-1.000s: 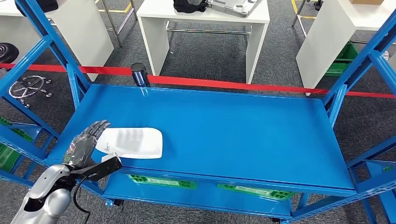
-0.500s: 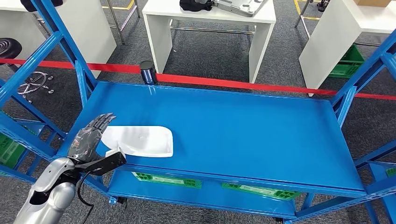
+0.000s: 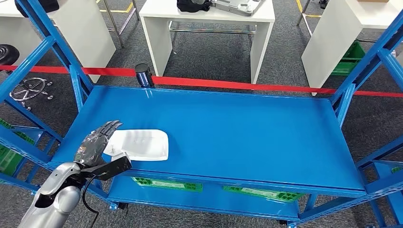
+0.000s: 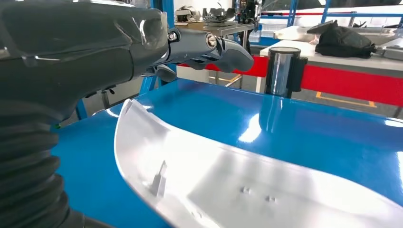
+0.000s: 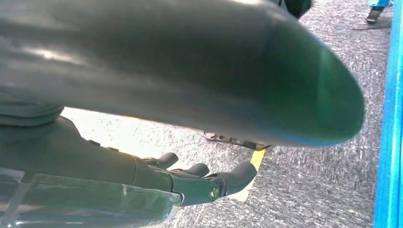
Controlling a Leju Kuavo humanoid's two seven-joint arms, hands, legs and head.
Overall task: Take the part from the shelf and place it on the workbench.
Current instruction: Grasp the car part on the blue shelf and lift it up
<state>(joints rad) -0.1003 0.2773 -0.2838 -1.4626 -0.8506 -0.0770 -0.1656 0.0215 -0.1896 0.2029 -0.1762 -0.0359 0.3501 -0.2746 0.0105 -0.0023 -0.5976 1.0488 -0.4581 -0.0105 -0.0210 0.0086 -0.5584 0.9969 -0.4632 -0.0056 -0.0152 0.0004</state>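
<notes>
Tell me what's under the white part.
The white part lies on the blue shelf, by the left hand. What its underside covers cannot be seen.

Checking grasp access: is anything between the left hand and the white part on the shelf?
Nothing visible. The left hand is right beside the part on the shelf, its fingers above the part's edge.

You see a glossy white part [image 3: 141, 145] on a bright blue shelf [image 3: 237, 133]. Your left hand [image 3: 97, 142], at its nine o'clock, is dark grey. Red tape [image 3: 247, 87] crosses speckled grey carpet [image 3: 209, 52] at twelve o'clock, beside white tables [image 3: 209, 19].
</notes>
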